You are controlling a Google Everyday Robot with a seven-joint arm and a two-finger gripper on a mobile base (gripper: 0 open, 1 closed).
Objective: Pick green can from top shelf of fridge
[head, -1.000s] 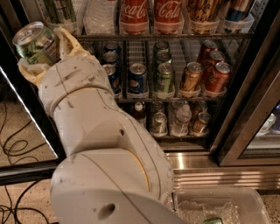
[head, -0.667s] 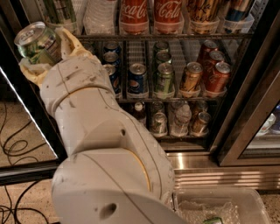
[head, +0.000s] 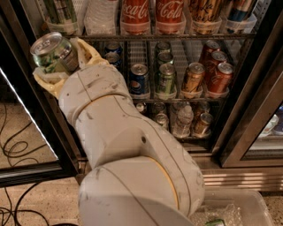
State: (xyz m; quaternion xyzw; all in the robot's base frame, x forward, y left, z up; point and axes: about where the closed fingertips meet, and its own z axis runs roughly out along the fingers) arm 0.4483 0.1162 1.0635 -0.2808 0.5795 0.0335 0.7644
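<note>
At the far left, the green can (head: 54,53) is out of the fridge (head: 242,128), in front of the dark frame of the open door. It lies tilted, with its silver lid and pull tab turned up and to the left. Its body carries a light green and white pattern with dark markings. The gripper (head: 62,62) is clamped around it: one cream finger cups the can from below left, the other presses along its upper right side. Behind the gripper, the pale, scuffed arm (head: 128,150) fills the middle of the view.

Above and to the right runs the top shelf (head: 177,37), with clear cup holders along its front. A similar tall can (head: 62,12) stands in the leftmost holder, with two red cola cans (head: 135,15) further right. On the rack below stand a blue can (head: 139,79) and a short dark green can (head: 166,79).

Compared with a second ago, the can and gripper sit slightly further right and lower, and the arm has shifted right with them. The shelves look unchanged.
</note>
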